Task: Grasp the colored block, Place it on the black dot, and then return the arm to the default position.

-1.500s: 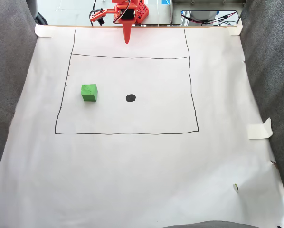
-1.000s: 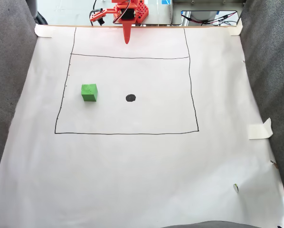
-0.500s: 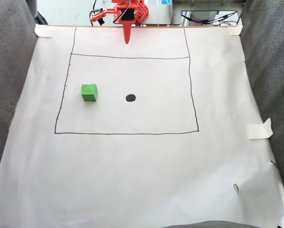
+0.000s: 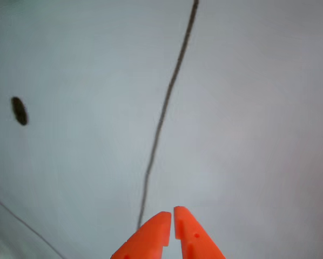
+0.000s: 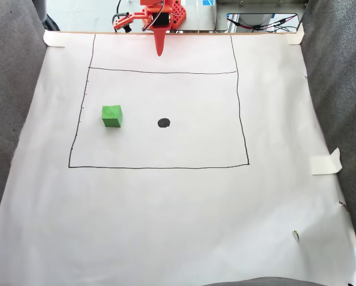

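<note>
The arm's upper body is cut off at the fixed view's top edge. The claw (image 4: 173,216) looks pressed together, empty. The colored block (image 5: 112,115), bright green, sits on white paper left of the black dot (image 5: 164,123), apart from it.

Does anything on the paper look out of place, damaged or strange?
Little stands out. In the fixed view a piece of tape at the right edge of the white paper has curled up. The green block sits upright left of the black dot.
</note>
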{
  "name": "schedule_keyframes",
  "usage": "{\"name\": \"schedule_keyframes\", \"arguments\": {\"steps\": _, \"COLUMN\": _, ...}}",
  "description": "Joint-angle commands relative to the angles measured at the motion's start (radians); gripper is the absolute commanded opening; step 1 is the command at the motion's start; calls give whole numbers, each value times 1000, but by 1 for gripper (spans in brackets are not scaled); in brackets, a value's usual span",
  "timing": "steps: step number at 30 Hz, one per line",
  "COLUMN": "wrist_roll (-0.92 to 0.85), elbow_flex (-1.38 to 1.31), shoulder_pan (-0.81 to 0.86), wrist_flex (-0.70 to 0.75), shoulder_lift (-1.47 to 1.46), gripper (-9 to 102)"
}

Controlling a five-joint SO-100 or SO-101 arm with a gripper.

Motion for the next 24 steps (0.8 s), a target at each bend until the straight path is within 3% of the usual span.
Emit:
{"name": "schedule_keyframes", "arguments": {"steps": 1, "wrist_roll": 54, "elbow_flex": -204, "shoulder_pan": 0, "wrist_flex": 38, "shoulder_lift": -91, "gripper": 0}}
{"name": "schedule_keyframes", "arguments": {"steps": 12, "wrist_roll": 187, "elbow_flex": -822, "shoulder_pan": 52, "wrist_flex": 238, "shoulder_lift": -683, "gripper": 0}}
{"name": "schedule_keyframes", "arguments": {"steps": 24, "wrist_roll": 153, "elbow_flex": -1358, "shoulder_pan": 206, "wrist_flex": 456, "shoulder_lift": -1152, "gripper": 0}}
